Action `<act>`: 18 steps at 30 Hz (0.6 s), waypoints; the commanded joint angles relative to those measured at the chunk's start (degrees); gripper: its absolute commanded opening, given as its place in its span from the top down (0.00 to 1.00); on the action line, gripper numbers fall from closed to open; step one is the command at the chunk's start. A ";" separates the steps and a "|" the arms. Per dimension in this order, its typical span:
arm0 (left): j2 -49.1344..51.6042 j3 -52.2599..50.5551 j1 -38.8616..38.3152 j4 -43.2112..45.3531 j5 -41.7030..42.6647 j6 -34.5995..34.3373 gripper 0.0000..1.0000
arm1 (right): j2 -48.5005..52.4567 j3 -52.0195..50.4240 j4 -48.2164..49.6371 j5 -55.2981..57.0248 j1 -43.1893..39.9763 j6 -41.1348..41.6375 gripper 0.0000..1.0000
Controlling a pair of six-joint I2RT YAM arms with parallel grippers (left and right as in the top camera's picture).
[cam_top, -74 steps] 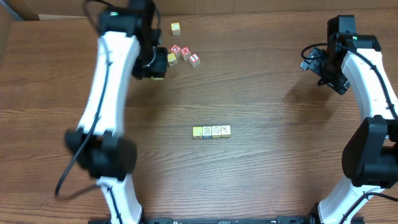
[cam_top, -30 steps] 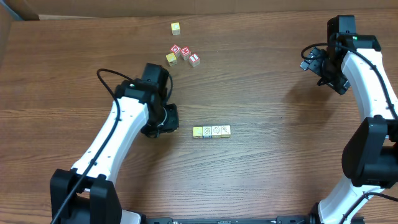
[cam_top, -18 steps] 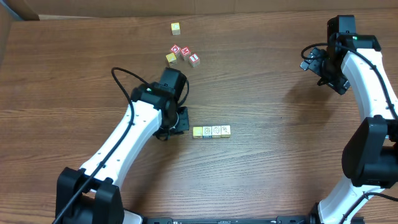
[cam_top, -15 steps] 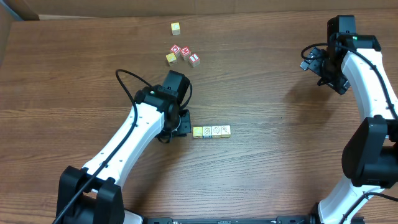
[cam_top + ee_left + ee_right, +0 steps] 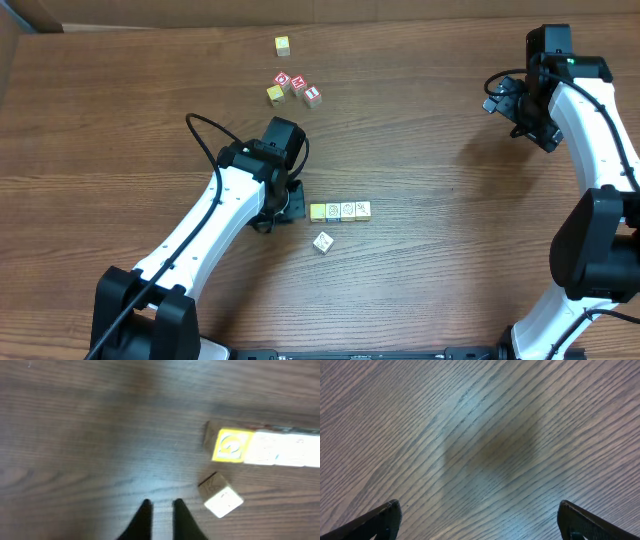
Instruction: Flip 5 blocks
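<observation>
Brown wood-grain counter (image 5: 420, 290) spreads under both arms, and your working set sits near its middle. A row of four small wooden alphabet cubes (image 5: 348, 210) lies there side by side and touching. The yellow-faced cube (image 5: 318, 211) is at the end nearest the left tool (image 5: 161, 507). A loose pale cream wooden cube (image 5: 322, 242) sits apart from the row, just off its yellow end on the side toward the arm bases. At the far side, a cluster of red-faced and yellow cubes (image 5: 299, 84) stands well apart.

Your left tool has its jaws closed on nothing, its tips over bare wood near the loose cube. Your right tool (image 5: 479, 510) is spread wide over bare wood, far from every block and empty.

Expect these cubes to be light, stiff and smooth-faced, so a glancing touch will likely skid or tumble them. Pinch across two opposite flat faces, square on, never across corners. In the row the touching sides are blocked, so only the faces across the row are free.

A cube has no long axis of its own. The row's axis runs left to right in the overhead view. The loose cube is turned at an angle to it, so you would need to match your wrist to its faces. Its upward marking is too small to read.
</observation>
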 commanded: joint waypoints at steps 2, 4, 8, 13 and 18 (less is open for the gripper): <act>-0.44 -0.61 -0.87 -2.80 4.11 -0.35 0.96 | -1.05 0.63 0.35 0.59 0.00 -0.24 0.00; -0.44 -0.94 -2.80 -2.95 5.46 -0.37 0.96 | -1.05 0.61 0.35 0.59 0.00 -0.24 0.00; -0.44 -1.46 -8.00 -1.20 4.59 -1.66 0.96 | -1.05 0.63 0.35 0.59 0.00 -0.24 0.00; -0.44 -1.57 -12.48 2.36 -0.09 -1.64 0.54 | -1.05 0.63 0.35 0.59 0.00 -0.24 0.00; -0.11 -1.75 -14.60 4.11 -5.62 0.66 0.54 | -1.05 0.63 0.35 0.59 0.00 -0.24 0.00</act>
